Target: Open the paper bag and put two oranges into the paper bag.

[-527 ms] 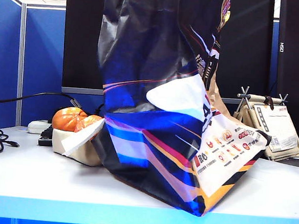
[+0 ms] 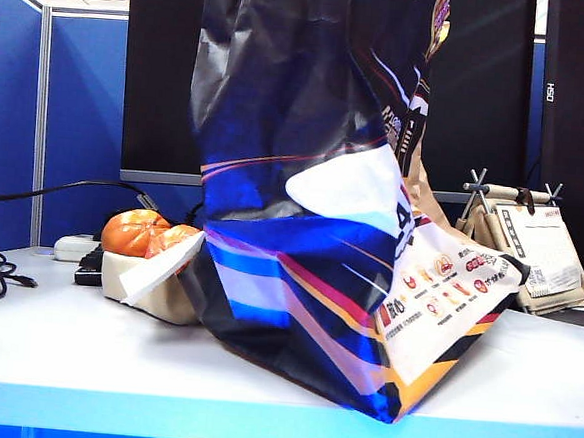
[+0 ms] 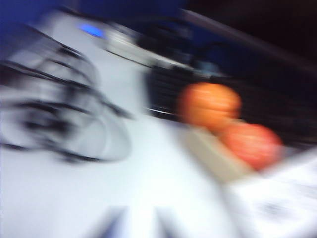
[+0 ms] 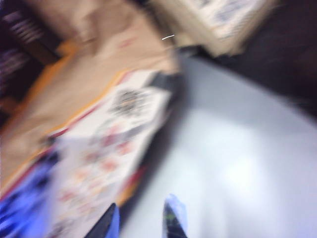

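On white table (image 2: 62, 353), paper bag (image 2: 311, 230), oranges (image 2: 136, 231), blue partitions (image 2: 78, 124)

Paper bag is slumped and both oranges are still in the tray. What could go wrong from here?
1. The paper bag leans crumpled toward the oranges; its mouth isn't visible, so opening may just drag it.
2. The oranges sit pressed against the bag in the cream tray; tugging the bag could roll them off.
3. Cables lie near the left gripper, which looks slightly open; it could snag. The right gripper hangs beside the bag, slightly open.
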`<state>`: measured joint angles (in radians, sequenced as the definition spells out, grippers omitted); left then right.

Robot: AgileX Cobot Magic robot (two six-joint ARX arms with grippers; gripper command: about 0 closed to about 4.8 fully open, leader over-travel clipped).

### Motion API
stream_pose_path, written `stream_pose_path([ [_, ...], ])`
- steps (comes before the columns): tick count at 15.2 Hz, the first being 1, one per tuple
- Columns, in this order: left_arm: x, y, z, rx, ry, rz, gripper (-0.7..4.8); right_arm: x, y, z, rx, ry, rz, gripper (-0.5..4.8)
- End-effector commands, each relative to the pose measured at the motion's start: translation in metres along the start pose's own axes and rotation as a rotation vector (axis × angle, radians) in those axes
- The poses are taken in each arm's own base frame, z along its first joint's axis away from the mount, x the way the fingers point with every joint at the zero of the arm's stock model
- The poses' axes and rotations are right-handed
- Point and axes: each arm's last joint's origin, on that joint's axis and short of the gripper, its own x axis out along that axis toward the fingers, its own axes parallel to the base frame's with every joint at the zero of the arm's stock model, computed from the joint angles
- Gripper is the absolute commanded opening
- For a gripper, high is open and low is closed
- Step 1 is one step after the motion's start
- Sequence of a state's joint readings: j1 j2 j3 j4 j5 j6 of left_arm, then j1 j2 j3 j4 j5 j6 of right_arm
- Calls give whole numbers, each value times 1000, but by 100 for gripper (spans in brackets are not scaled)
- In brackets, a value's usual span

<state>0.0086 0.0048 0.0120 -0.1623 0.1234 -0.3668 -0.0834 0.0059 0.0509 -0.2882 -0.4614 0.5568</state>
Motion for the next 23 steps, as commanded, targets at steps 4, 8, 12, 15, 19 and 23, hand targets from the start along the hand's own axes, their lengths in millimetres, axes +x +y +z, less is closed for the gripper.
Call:
stream_pose_path([
  [4, -25, -34, 58, -132, -109, -364, 310, -34, 63, 57, -78, -198, 474, 174],
  [8, -15, -64, 131, -87, 4, -429, 319, -72, 116, 105, -232, -307, 559, 222],
  [12, 67, -87, 221, 81, 262, -291, 350, -95, 181, 185, -441, -380, 620, 312],
  [15, 131, -86, 239, 66, 432, -247, 350, -92, 207, 227, -463, -341, 667, 312],
  [19, 209, -77, 182, 67, 694, -253, 391, -68, 205, 243, -369, -193, 670, 311],
  [23, 255, -82, 128, 220, 773, -138, 479, -65, 203, 243, -376, -179, 664, 311],
])
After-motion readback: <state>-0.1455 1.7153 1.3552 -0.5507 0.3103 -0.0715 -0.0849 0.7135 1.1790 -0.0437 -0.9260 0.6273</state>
